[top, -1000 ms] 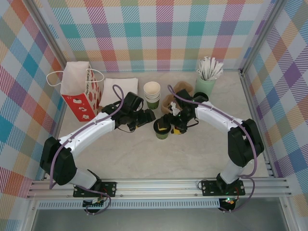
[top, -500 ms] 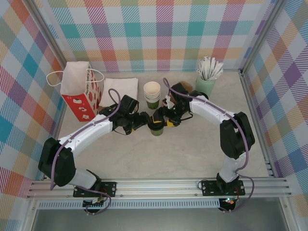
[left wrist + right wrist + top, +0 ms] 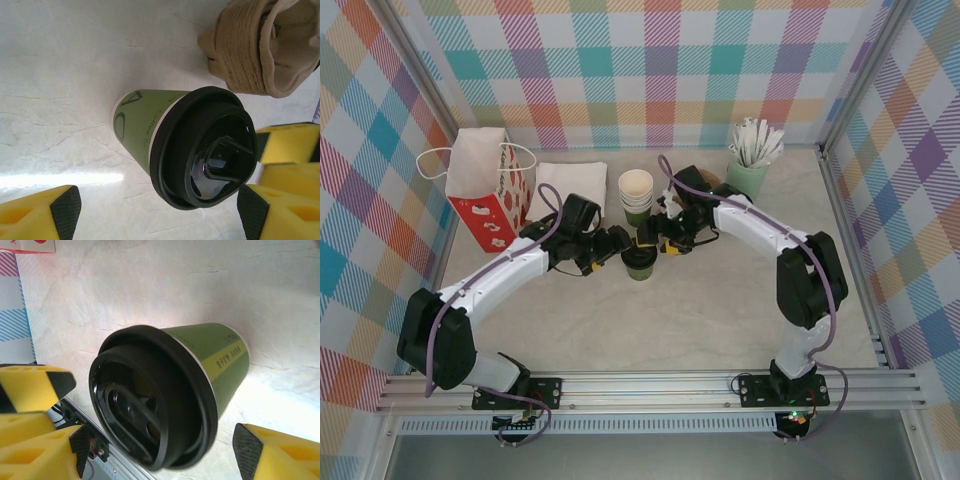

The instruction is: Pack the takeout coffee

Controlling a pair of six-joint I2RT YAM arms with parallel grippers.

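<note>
- Centrally on the pale marbled desk [image 3: 650,330], the small dark-green paper cup [image 3: 640,264] stands upright, with its round black plastic lid [image 3: 202,147] seated on top.
- The left tool [image 3: 617,245] is released and grasps nothing. One of its yellow fingers with black pads [image 3: 64,210] is well clear of the cup wall, and the other is close by the lid rim.
- The right tool [image 3: 660,243] is likewise released. From its wrist, the lidded cup sits between its parted yellow fingers [image 3: 272,452]. I cannot tell whether a pad touches it.
- The two tools flank the cup from opposite sides, their fingertips near one another.
- Just behind the cup stands a stack of green paper cups [image 3: 636,192], cream inside, and a beige ribbed cardboard piece [image 3: 260,45] lies near the cup.
- Along the back are a red-and-white paper bag [image 3: 485,190], folded white napkins [image 3: 570,185] and a pale-mint cup of white sticks [image 3: 750,165].
</note>
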